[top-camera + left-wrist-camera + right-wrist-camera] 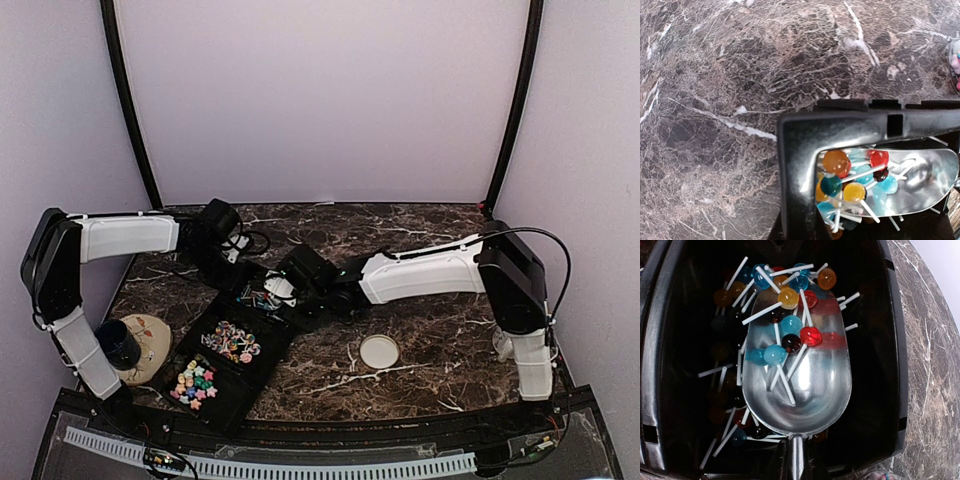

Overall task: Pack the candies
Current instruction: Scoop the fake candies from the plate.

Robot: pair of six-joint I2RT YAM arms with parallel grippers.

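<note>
Marble, dark brown with white veins, tops the table point(440, 320); pale lilac walls point(320, 100) and black poles point(130, 110) close it in. A black tray point(262, 365) lies at 7 o'clock from the table's middle, and a white disc point(380, 351) lies at 5 o'clock. The candies point(195, 382) fill the tray's three compartments. The right gripper point(297, 292) clamps a metal scoop point(805, 385) holding lollipops in the 12 o'clock compartment. The left gripper point(225, 245) is closed on the tray's rim at that end.

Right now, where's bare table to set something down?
Free: marble between the white lid and the base of the right arm; also the far strip by the back wall. Crowded left: tray, beige dish, and the scoop among the lollipops.
</note>
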